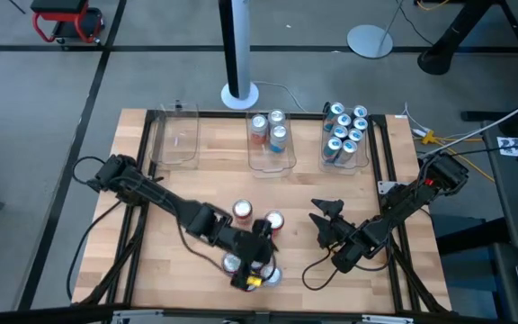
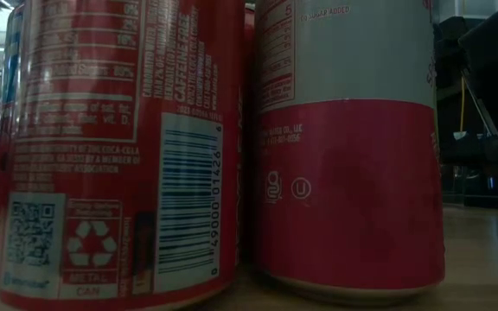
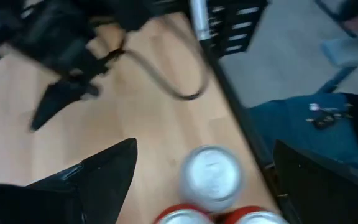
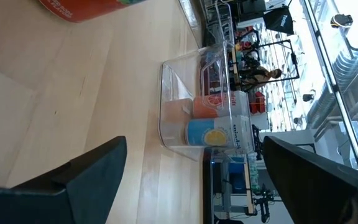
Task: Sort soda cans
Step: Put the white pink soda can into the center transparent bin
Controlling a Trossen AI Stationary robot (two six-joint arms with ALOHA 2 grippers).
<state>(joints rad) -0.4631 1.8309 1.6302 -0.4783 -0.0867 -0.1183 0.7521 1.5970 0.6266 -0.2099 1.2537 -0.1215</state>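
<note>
At the near edge of the counter (image 1: 151,261), the left gripper (image 1: 257,261) is seen hanging over a small cluster of soda cans (image 1: 252,236), its fingers spread wide and nothing held between them; in the left wrist view a silver can top (image 3: 211,178) lies between the two dark fingers (image 3: 98,174), with two red-rimmed tops just beside it. Well to the right, the right gripper (image 1: 326,214) is held low over bare wood, likewise wide open and empty, pointed toward the bins. Around the left gripper, about six loose cans are counted: two stand on its far side and four are partly hidden under it by the counter's edge. From the low view, a red can (image 2: 115,155) and a silver-and-red can (image 2: 348,147) are shown standing upright, touching or nearly so. Along the far side, three clear bins are lined up: the left bin (image 1: 175,139) appears empty, the middle bin (image 1: 271,148) holds three cans, and the right bin (image 1: 344,139) is packed with teal-blue ones. The cans are judged to be stiff but thin-walled, smooth and somewhat slippery, and easily toppled; a grip across the round body, at mid-height, is thought safest.
</note>
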